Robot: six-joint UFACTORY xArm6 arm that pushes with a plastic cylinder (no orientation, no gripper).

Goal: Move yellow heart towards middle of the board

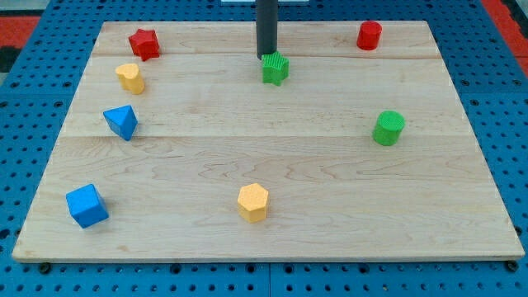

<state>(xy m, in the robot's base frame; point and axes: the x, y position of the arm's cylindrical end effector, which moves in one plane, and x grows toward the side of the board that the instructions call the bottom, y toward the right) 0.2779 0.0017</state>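
Note:
The yellow heart point(129, 77) lies near the board's upper left, below the red star point(144, 43). My tip point(266, 56) comes down at the view's top centre and ends right at the top edge of the green star point(275, 68), touching or nearly touching it. The tip is far to the right of the yellow heart.
A blue triangle point(122, 122) lies below the heart and a blue cube point(87, 205) at the lower left. A yellow hexagon point(253, 202) sits at bottom centre. A green cylinder point(388, 128) is at the right and a red cylinder point(369, 35) at the top right. The wooden board point(272, 148) rests on blue pegboard.

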